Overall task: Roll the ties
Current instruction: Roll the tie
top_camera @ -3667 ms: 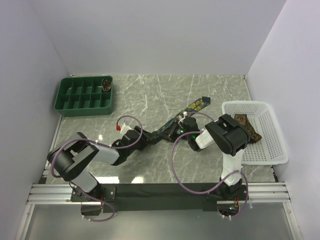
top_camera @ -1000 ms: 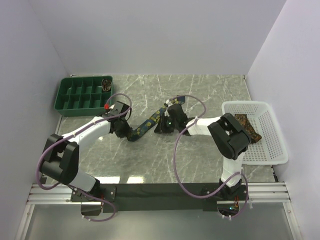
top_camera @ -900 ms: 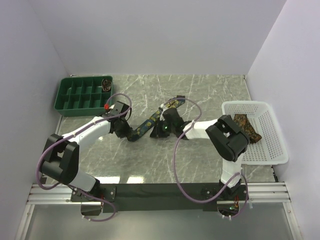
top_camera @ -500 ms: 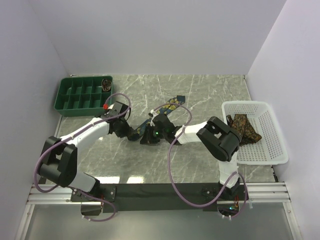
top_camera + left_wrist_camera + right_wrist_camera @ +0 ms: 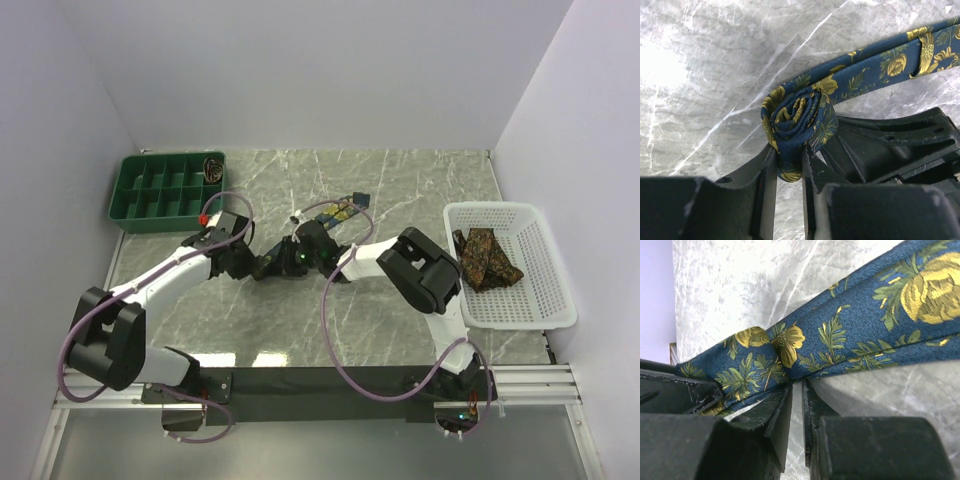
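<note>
A navy tie with yellow flowers point(image 5: 340, 210) lies across the middle of the table. Its near end is wound into a small roll point(image 5: 797, 117). My left gripper point(image 5: 789, 156) is shut on that roll from above and sits at table centre point(image 5: 263, 268) in the top view. My right gripper point(image 5: 287, 264) meets it from the right, and its black fingers point(image 5: 890, 145) rest against the roll. In the right wrist view the right gripper point(image 5: 796, 385) is nearly shut, pinching the lower edge of the flat tie point(image 5: 850, 335) beside the roll. Brown ties point(image 5: 485, 255) lie in the basket.
A green compartment tray point(image 5: 150, 210) stands at the back left with one rolled tie point(image 5: 213, 168) in its far right cell. A white mesh basket point(image 5: 520, 310) stands at the right edge. Both arms reach inward and meet at the table's centre.
My right gripper has slid left along the navy tie until it reached the left gripper. The tie's loose tail has been drawn left. My left gripper has moved left, risen a little and closed.
</note>
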